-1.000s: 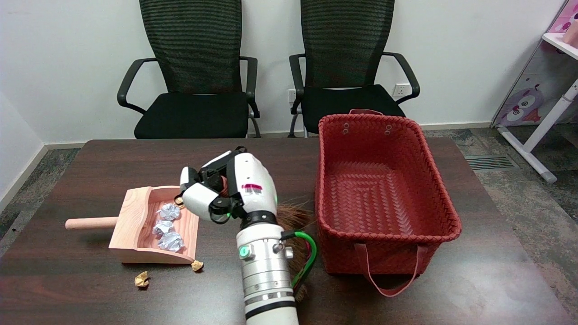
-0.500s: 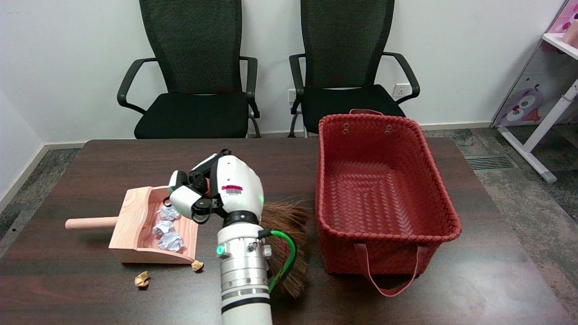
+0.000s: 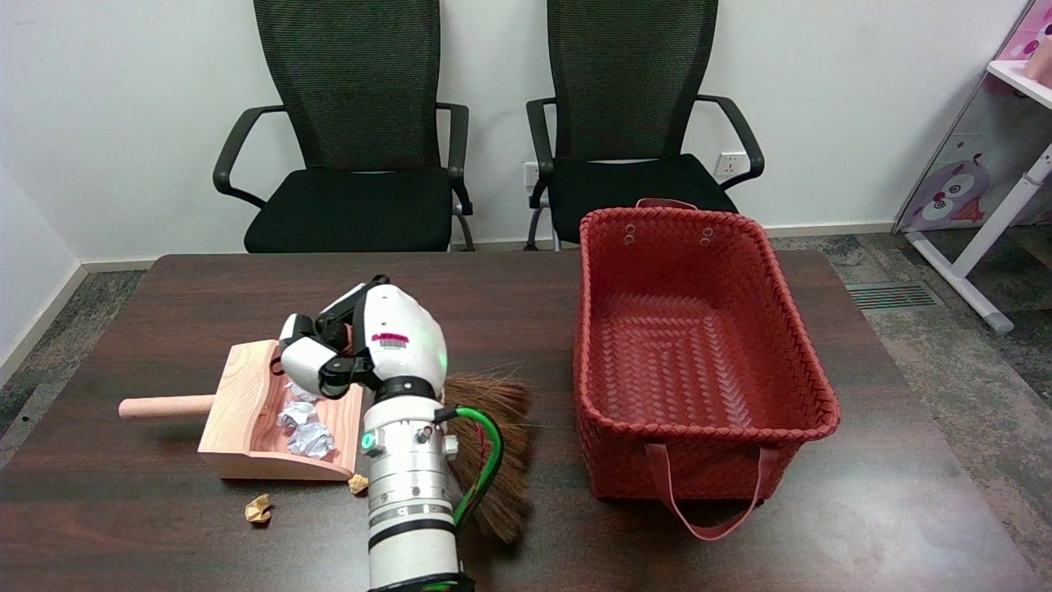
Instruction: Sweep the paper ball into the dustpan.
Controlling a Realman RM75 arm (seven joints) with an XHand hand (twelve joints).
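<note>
1. Since the earlier frames the right hand (image 3: 357,349) and its arm have shifted left, carrying the broom (image 3: 489,448) with them, and the hand now hangs over the right edge of the dustpan (image 3: 246,411).
2. Its fingers (image 3: 306,362) curl in toward the palm; whether they clamp the broom's handle cannot be told, since the hand hides it.
3. Brown, bristly broom fibres fan out to the right of the white-and-silver forearm.
4. Made of pale wood, the dustpan has a round handle pointing left and holds crumpled silvery paper wads (image 3: 306,427).
5. One tan paper ball (image 3: 357,483) lies on the dark worktop (image 3: 164,534) touching the dustpan's near edge; another (image 3: 258,509) lies further left and nearer.
6. At right stands a red woven basket (image 3: 699,362).
</note>
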